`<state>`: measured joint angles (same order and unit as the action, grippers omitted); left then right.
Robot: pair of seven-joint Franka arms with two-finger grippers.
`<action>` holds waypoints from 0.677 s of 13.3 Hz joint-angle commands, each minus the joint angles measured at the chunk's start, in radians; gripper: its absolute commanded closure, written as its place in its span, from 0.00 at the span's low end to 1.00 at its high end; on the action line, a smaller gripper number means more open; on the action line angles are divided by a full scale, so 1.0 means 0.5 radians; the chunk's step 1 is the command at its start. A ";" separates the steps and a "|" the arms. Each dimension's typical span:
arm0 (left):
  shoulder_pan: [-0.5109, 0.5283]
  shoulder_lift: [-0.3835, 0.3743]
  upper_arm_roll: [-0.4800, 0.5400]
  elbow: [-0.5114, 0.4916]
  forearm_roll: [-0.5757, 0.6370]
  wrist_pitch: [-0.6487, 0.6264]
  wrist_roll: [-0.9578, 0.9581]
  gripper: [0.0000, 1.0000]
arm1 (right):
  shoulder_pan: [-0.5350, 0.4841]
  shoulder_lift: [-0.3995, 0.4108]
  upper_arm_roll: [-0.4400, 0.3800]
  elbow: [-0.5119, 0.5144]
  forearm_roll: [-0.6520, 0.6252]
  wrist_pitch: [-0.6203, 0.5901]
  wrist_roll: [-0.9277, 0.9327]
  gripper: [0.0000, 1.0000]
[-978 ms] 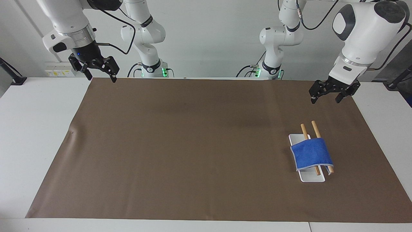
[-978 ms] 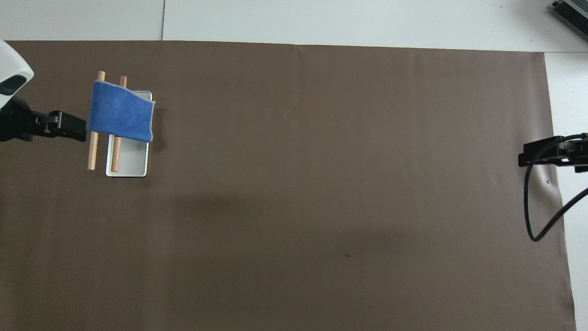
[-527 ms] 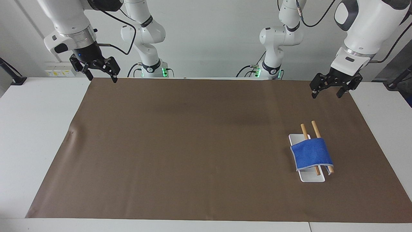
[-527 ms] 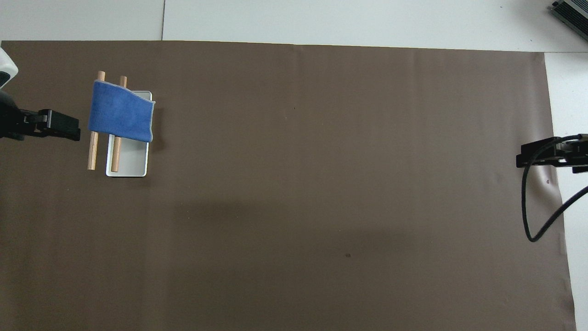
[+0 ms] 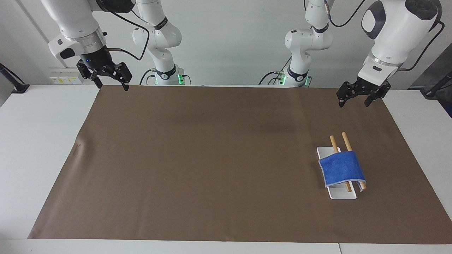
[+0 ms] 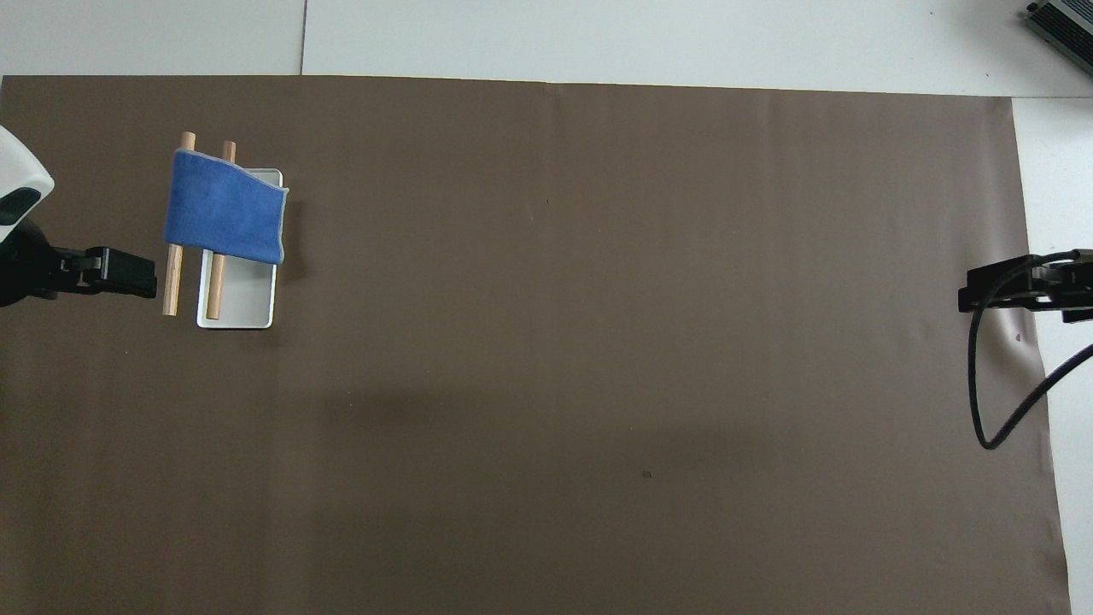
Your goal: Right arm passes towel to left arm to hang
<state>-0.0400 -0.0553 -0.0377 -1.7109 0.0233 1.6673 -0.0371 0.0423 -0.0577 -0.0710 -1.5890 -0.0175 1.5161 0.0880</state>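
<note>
Royal-blue fluffy towel [image 5: 342, 173] draped over two wooden rods [image 5: 347, 142] on one white rectangular tray [image 6: 242, 305].

The facing and overhead views show both tools released, holding nothing: left tool [image 5: 354, 100] and right tool [image 5: 111, 85], each raised above a corner of the brown mat [image 5: 212, 158]; much of it lies bare beside the towel.

This is a robotics lab. Two white jointed arms, the right arm [image 5: 76, 31] and the left arm [image 5: 395, 33], hang over a long white counter [image 5: 39, 148] covered by a plain brown mat [image 5: 212, 158]. Their bases [image 5: 166, 76] stand at the counter's edge with green status lights lit, black cables [image 5: 134, 24] loop from the wrists, and a bare white wall [image 5: 229, 38] with a socket strip [image 5: 65, 79] closes the room.
</note>
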 commanded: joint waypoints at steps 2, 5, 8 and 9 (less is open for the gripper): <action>0.022 -0.070 -0.004 -0.079 -0.028 0.046 0.025 0.00 | -0.005 -0.032 0.004 -0.034 0.007 -0.013 0.011 0.00; 0.025 -0.067 -0.004 -0.063 -0.028 0.025 0.025 0.00 | -0.005 -0.032 0.004 -0.034 0.007 -0.013 0.011 0.00; 0.025 -0.049 -0.001 -0.006 -0.034 -0.018 0.025 0.00 | -0.005 -0.032 0.001 -0.034 0.007 -0.013 0.014 0.00; 0.025 -0.037 -0.004 0.046 -0.037 -0.070 0.025 0.00 | -0.005 -0.032 0.004 -0.034 0.007 -0.013 0.014 0.00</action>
<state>-0.0356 -0.0624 -0.0377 -1.7073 0.0217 1.6634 -0.0371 0.0423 -0.0577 -0.0712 -1.5898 -0.0175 1.5161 0.0880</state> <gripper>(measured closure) 0.000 0.000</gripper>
